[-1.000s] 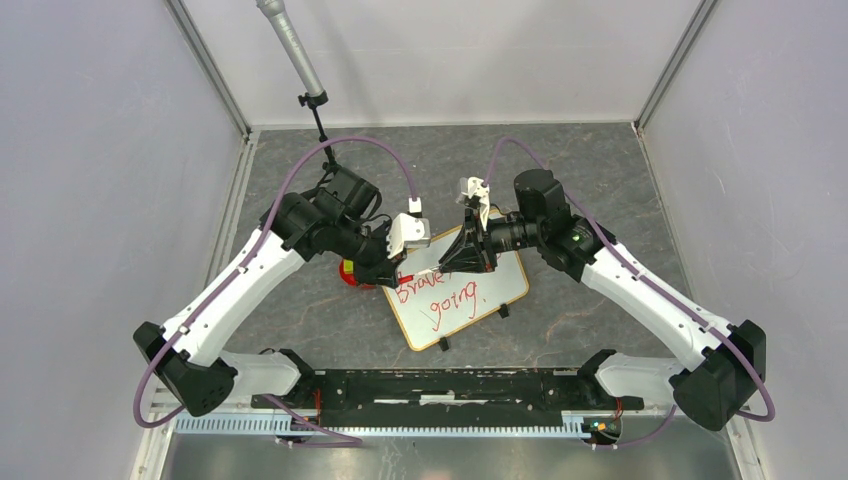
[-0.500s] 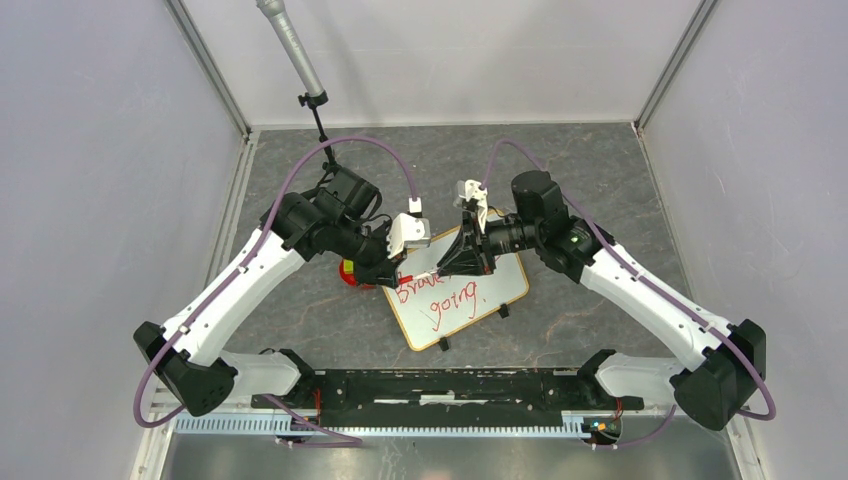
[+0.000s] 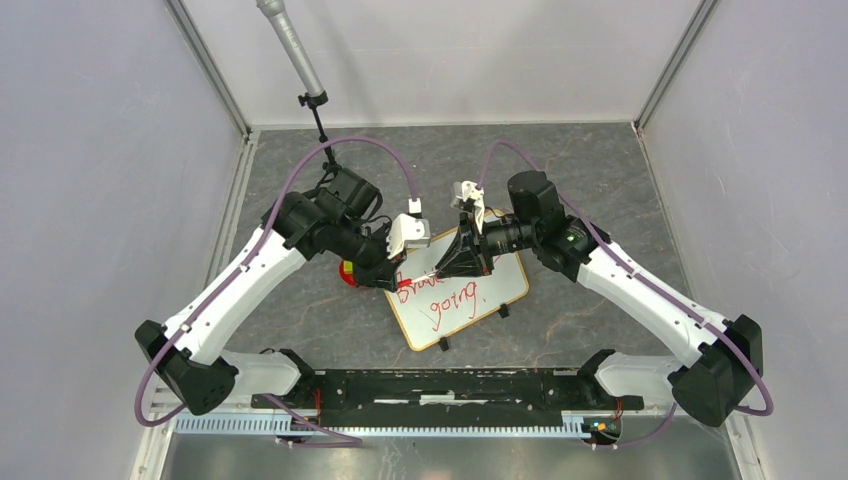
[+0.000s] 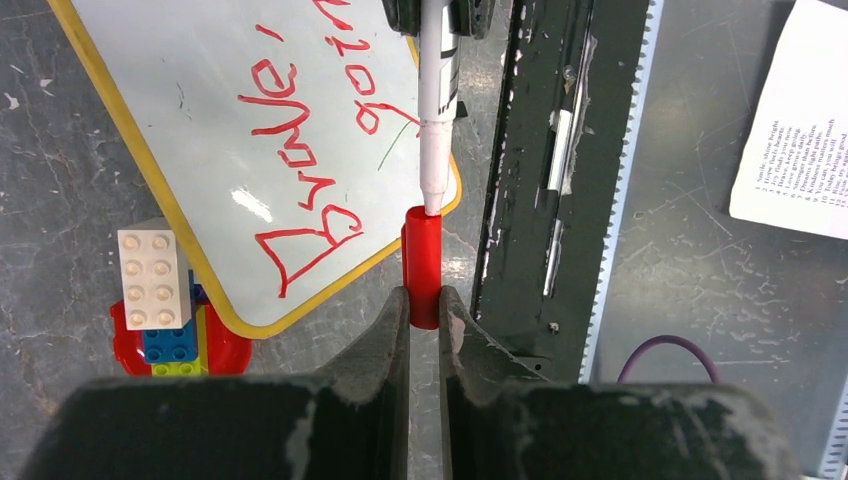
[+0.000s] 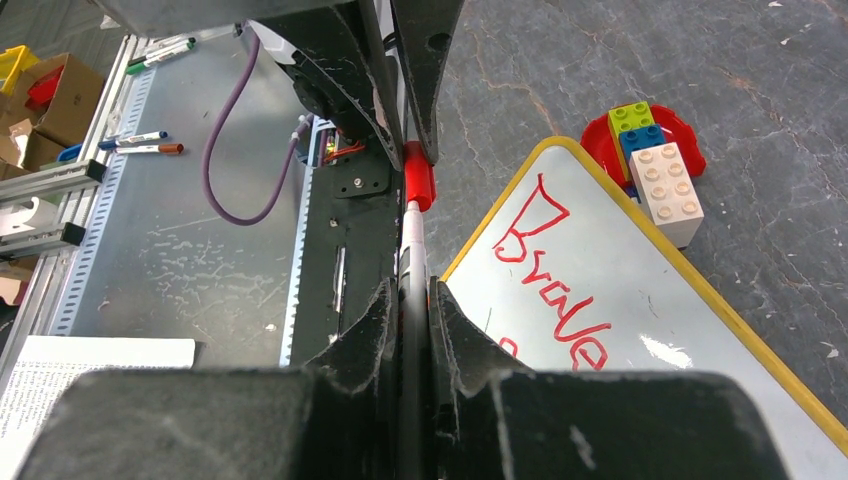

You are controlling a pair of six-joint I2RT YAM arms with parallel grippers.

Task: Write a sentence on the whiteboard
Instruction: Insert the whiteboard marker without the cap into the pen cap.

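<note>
Glossy whiteboard [image 4: 180,100] with smooth yellow rim, matt mottled grey tabletop [image 4: 40,200], smooth red plastic cap [image 4: 422,260], white plastic marker [image 4: 437,90]

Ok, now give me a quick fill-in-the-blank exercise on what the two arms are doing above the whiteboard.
1. The cap pinched in the left tool is coloured ____.
2. The right tool grips a white marker whose tip meets the opening of the ____.
3. The lettering on the whiteboard starts with the word ____.

Missing words: red; cap; Brave.
</note>
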